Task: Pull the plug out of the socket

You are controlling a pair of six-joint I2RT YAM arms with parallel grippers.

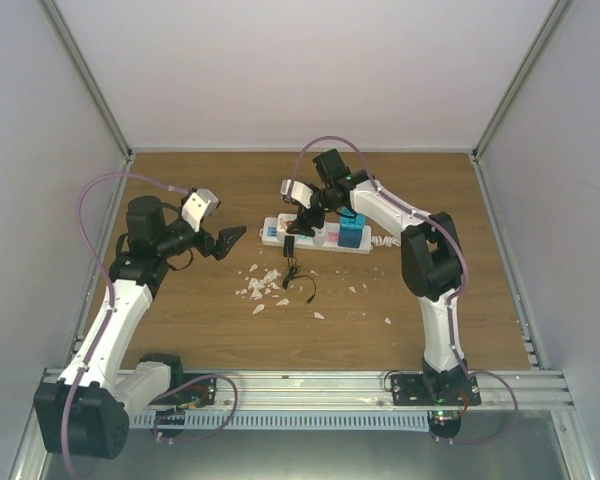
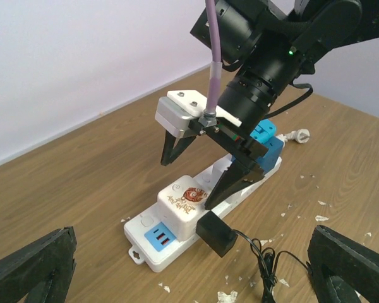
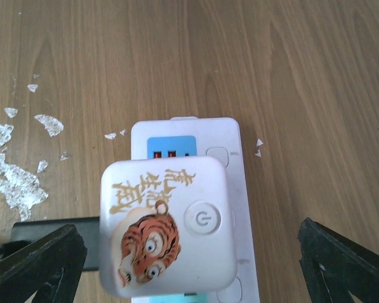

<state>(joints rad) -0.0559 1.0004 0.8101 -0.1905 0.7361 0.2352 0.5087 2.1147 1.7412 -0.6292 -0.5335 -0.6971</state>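
Table (image 2: 82, 183): R gripper (image 2: 189, 183) straddles plug (image 2: 184, 205) on socket (image 2: 153, 243).

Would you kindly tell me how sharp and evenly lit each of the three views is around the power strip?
Top external: soft, even light with faint shadows, though the power strip is small and short on detail. Left wrist: it and the right pincer are crisp, without glare. Right wrist: the tiger-printed white plug is sharp and brightly lit.

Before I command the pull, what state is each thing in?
White cube plug with tiger print: seated in strip, not yet gripped
Long white power strip: lying flat
Blue plug: seated in strip
Black adapter: plugged into side of white plug
Right gripper: open, straddling white plug
Left gripper: open, empty
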